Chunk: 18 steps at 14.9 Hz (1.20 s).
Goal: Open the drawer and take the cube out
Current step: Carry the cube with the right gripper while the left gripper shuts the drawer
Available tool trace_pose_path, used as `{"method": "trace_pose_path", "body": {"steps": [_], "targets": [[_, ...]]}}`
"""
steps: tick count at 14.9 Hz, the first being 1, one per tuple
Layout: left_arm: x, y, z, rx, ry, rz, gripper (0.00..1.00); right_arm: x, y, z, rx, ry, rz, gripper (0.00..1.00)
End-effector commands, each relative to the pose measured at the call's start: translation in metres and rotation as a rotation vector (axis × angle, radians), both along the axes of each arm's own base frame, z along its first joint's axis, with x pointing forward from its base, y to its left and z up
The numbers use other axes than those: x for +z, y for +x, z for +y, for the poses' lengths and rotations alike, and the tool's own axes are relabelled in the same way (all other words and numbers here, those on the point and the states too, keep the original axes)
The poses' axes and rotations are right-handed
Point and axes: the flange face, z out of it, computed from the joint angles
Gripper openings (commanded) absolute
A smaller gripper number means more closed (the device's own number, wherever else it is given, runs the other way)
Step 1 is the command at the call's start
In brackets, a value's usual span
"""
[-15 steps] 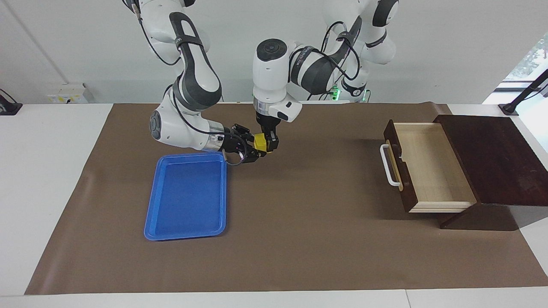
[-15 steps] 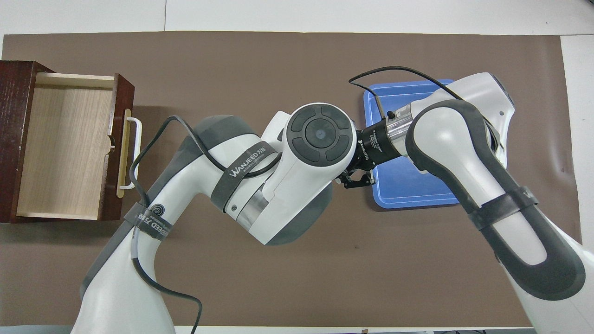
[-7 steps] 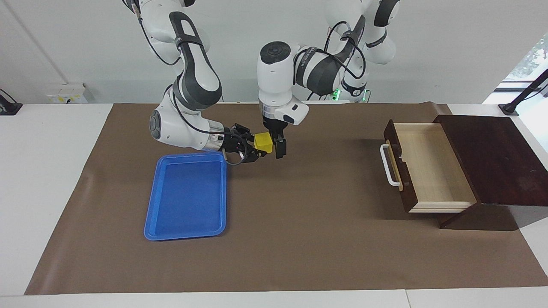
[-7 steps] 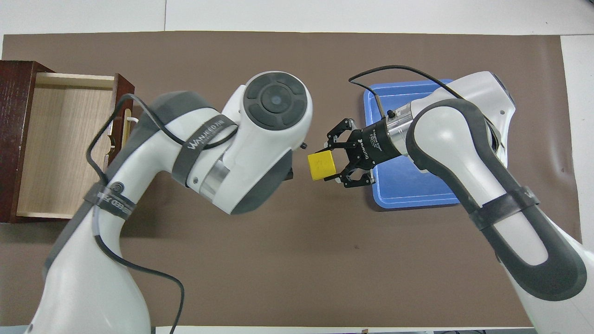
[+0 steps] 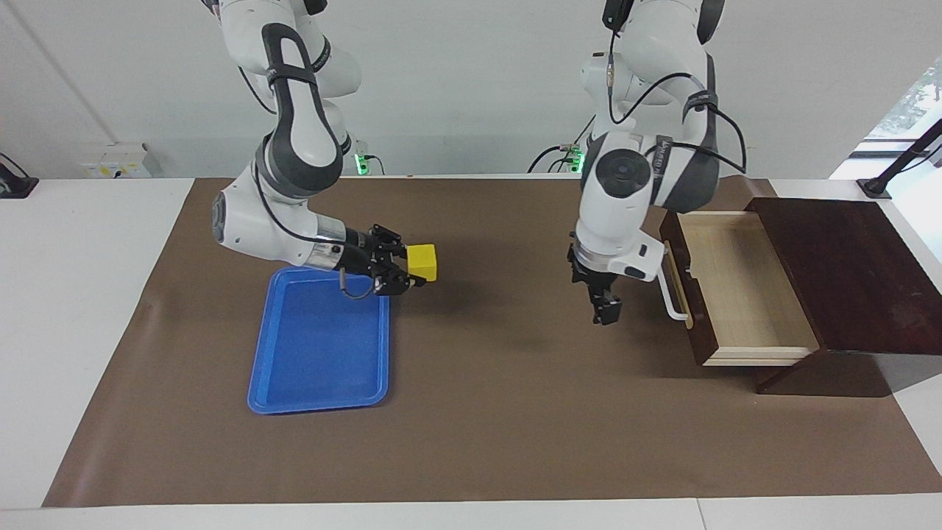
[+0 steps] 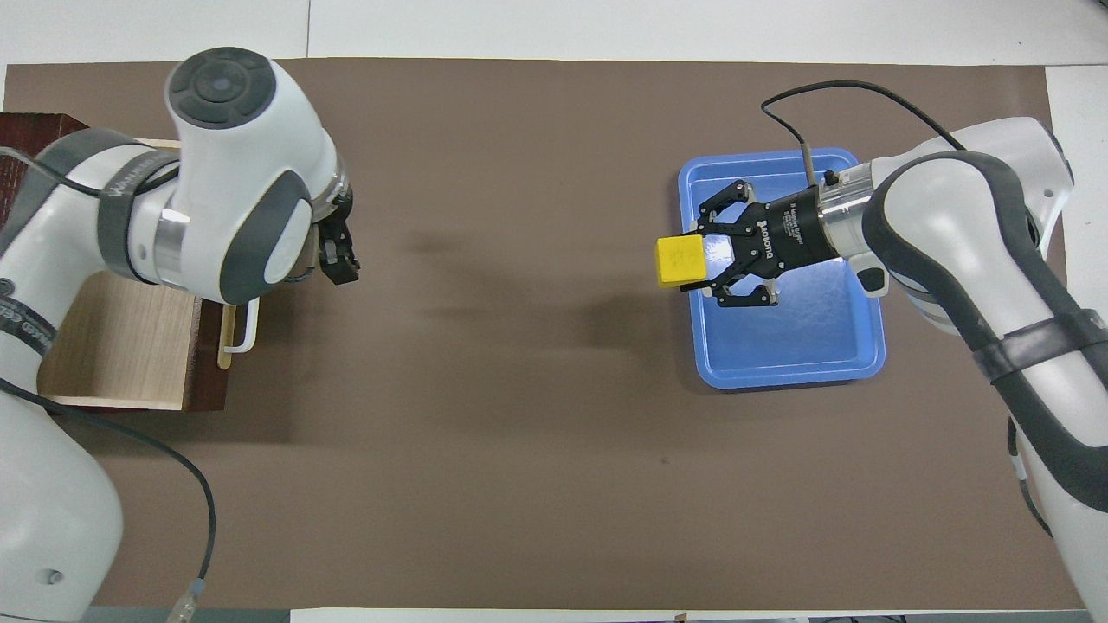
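My right gripper is shut on the small yellow cube and holds it in the air over the edge of the blue tray that faces the drawer. The cube and right gripper also show in the overhead view. The dark brown drawer is pulled open, its pale inside bare, its white handle toward the mat's middle. My left gripper hangs empty over the mat just in front of the handle; it also shows in the overhead view.
The blue tray lies on the brown mat toward the right arm's end and holds nothing. The dark cabinet top stands at the left arm's end. The left arm covers part of the drawer from above.
The left gripper has let go of the cube and swung away to the drawer's front. The right gripper now holds the cube alone and has drawn it back toward the tray.
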Motion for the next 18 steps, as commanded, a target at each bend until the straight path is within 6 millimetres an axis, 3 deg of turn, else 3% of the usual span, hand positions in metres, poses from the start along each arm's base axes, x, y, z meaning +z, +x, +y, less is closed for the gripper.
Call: {"method": "trace_pose_path", "body": {"steps": [1, 6, 8, 12, 16, 17, 18], "targets": [[-0.003, -0.001, 0.053, -0.066, -0.004, -0.018, 1.0, -0.03, 0.013, -0.027, -0.006, -0.034, -0.024, 0.0], [-0.002, 0.011, 0.124, -0.203, -0.008, -0.007, 1.0, -0.078, 0.007, -0.074, -0.004, -0.068, -0.004, 0.0], [-0.001, 0.017, 0.155, -0.248, -0.009, -0.026, 1.0, -0.092, -0.003, -0.076, -0.003, -0.08, 0.005, 0.0], [0.002, 0.026, 0.235, -0.278, 0.0, -0.079, 1.0, -0.107, -0.018, -0.077, -0.008, -0.089, 0.036, 0.0], [-0.007, 0.015, 0.305, -0.324, 0.011, -0.082, 1.0, -0.125, -0.038, -0.077, -0.003, -0.115, 0.036, 0.0], [-0.007, 0.014, 0.309, -0.338, 0.012, -0.084, 1.0, -0.129, -0.042, -0.077, -0.004, -0.119, 0.037, 0.0], [-0.006, 0.016, 0.299, -0.353, 0.01, -0.078, 1.0, -0.13, -0.044, -0.077, 0.003, -0.118, 0.035, 0.0]]}}
